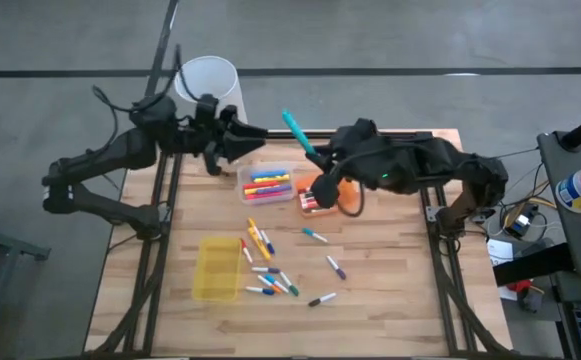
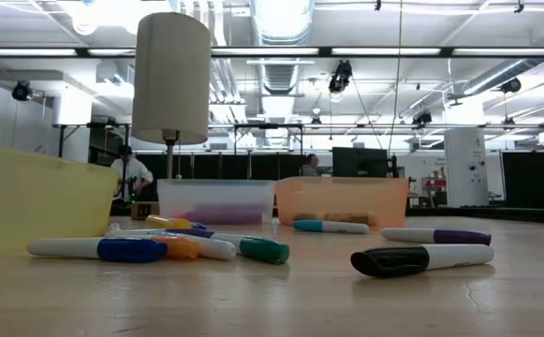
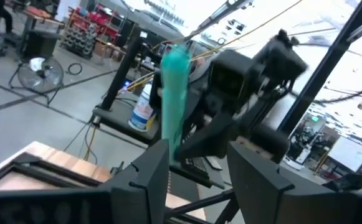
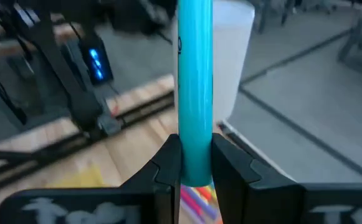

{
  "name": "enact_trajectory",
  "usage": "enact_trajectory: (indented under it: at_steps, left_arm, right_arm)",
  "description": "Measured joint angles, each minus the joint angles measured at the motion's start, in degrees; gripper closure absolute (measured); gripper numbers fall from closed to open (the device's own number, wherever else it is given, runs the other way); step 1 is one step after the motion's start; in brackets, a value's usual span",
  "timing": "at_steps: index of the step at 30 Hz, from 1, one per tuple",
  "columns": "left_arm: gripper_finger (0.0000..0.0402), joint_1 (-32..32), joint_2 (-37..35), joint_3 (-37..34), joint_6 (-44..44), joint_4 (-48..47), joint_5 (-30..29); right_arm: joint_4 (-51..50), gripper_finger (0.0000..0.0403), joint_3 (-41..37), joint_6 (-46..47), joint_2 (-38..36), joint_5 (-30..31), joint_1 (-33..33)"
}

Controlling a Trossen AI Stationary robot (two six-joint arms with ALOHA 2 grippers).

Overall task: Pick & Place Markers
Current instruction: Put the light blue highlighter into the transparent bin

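yellow tray [image 1: 216, 268] near the front left of the wooden table [image 1: 390, 290]; clear tray [image 1: 266, 184] beside orange tray [image 1: 315, 195]; white cylinder [image 1: 208, 85] behind.

Two matte black jointed arms, black cables trailing, a green light glowing on the right arm [image 1: 410, 165].

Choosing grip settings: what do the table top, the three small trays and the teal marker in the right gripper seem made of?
Table top: likely wood, matte, with visible plank grain. Trays, yellow, clear, orange: probably translucent plastic; contents show through. Teal marker: smooth, glossy, probably plastic, clamped in the right gripper.
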Motion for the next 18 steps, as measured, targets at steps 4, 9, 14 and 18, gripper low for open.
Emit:
enact_trajectory:
  at_steps: [4,9,14,18]
  left_arm:
    - [0.0246,-1.2,3.6,0.0,-0.1,6.1,0.0]
    - [0.0246,-1.9,6.4,0.0,-0.3,12.5,-1.2]
    - [0.0246,-1.9,8.4,0.0,-0.1,14.0,-3.2]
    - [0.0246,-1.9,10.0,0.8,-0.7,16.4,-3.8]
  right_arm:
    - [3.7,0.0347,0.0,-2.7,-0.1,0.0,-0.5]
    - [5.0,0.0347,0.0,-3.6,0.1,-0.1,-1.3]
    - [7.5,0.0347,-0.4,-4.0,0.1,-0.6,-1.5]
    - [7.7,0.0347,-0.8,-3.6,0.1,-2.5,-2.3]
